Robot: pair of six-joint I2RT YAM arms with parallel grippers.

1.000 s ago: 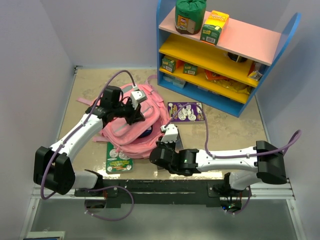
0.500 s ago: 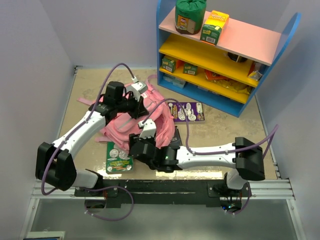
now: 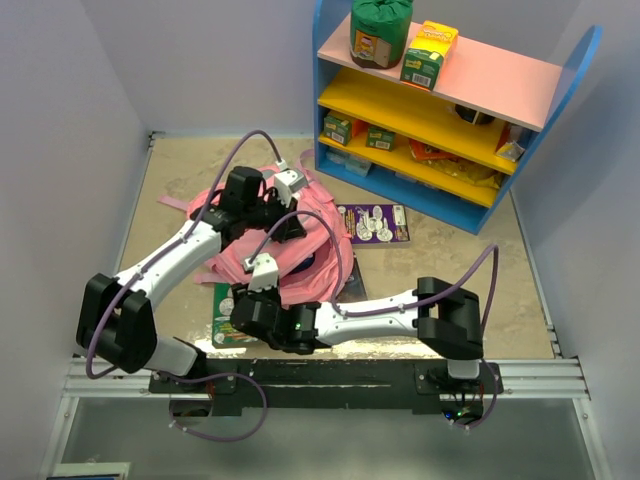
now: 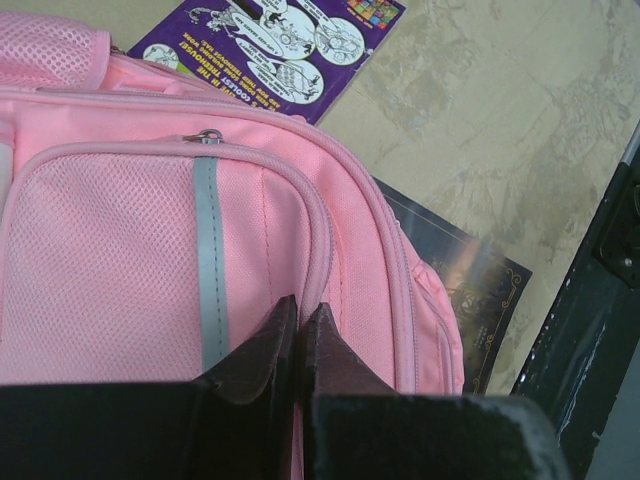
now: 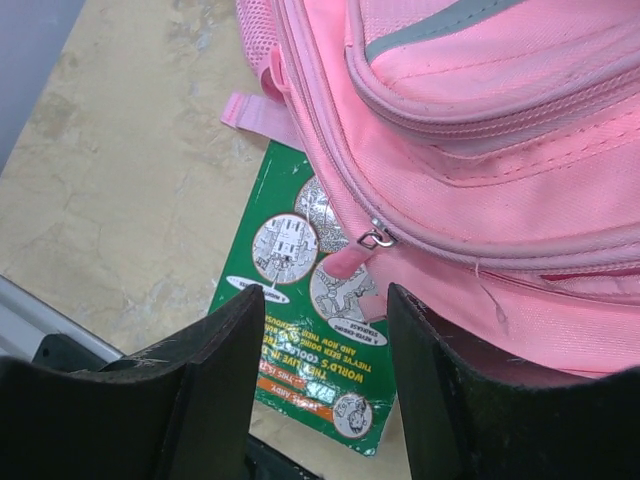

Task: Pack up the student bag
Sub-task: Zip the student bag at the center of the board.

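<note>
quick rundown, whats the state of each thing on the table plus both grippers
student bag, lying front side up, over parts of two booklets
left gripper, shut on the student bag's fabric
right gripper, open, either side of a zipper pull
green booklet, flat, partly under the bag
dark booklet, flat, partly under the bag
purple booklet, flat, beside the bag

Read only in part, upside down in yellow on the green booklet (image 5: 290, 250) just beyond the right gripper (image 5: 325, 300): "WORLD'S" and "LIVE IN". Cannot make out the small lettering on the purple card (image 4: 270, 40) well ahead of the left gripper (image 4: 300, 310).
</note>
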